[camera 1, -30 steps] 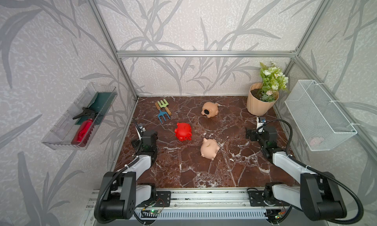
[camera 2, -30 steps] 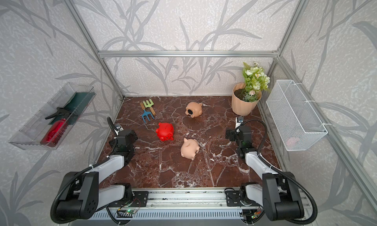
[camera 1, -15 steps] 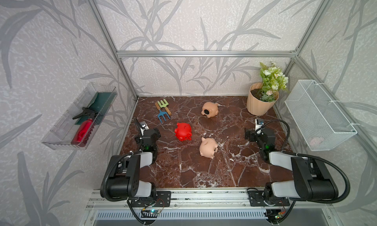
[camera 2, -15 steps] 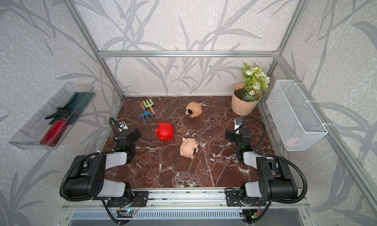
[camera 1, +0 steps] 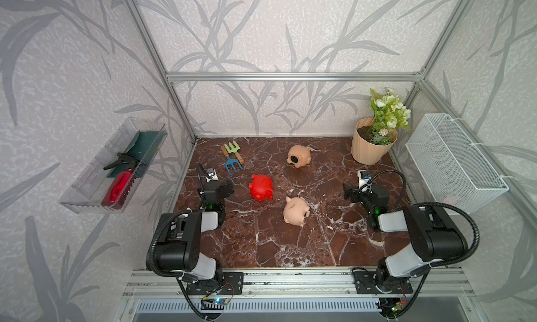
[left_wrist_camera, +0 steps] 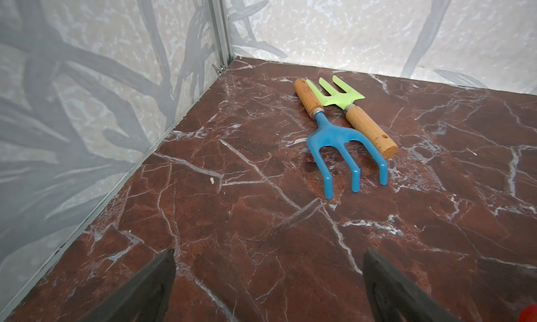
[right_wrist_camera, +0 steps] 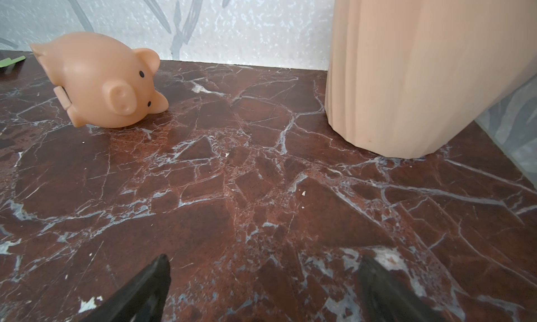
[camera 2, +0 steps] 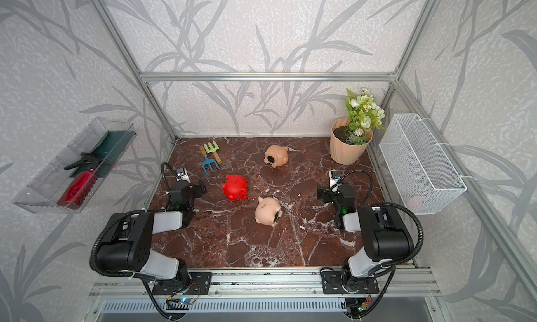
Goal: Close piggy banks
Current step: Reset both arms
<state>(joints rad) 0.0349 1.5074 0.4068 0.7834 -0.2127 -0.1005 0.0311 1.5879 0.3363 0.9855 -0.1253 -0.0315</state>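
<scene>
light: bright, even, diffuse | shadows: soft, faint beneath peach piggy bank (right_wrist_camera: 96, 79) ahead of right gripper (right_wrist_camera: 264, 261) | focus: its fingers (right_wrist_camera: 139, 291) blurred | glare: mild sheen on floor (right_wrist_camera: 261, 189)

Three piggy banks (camera 1: 261, 187) (camera 1: 299, 155) (camera 1: 295, 211), apparently two forks (left_wrist_camera: 337, 140) (left_wrist_camera: 340, 96)

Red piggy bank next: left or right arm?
Left, probably. Its open pincer is just beside the red piggy bank; the right pincer, also open, sits across the table near the flower pot.
</scene>
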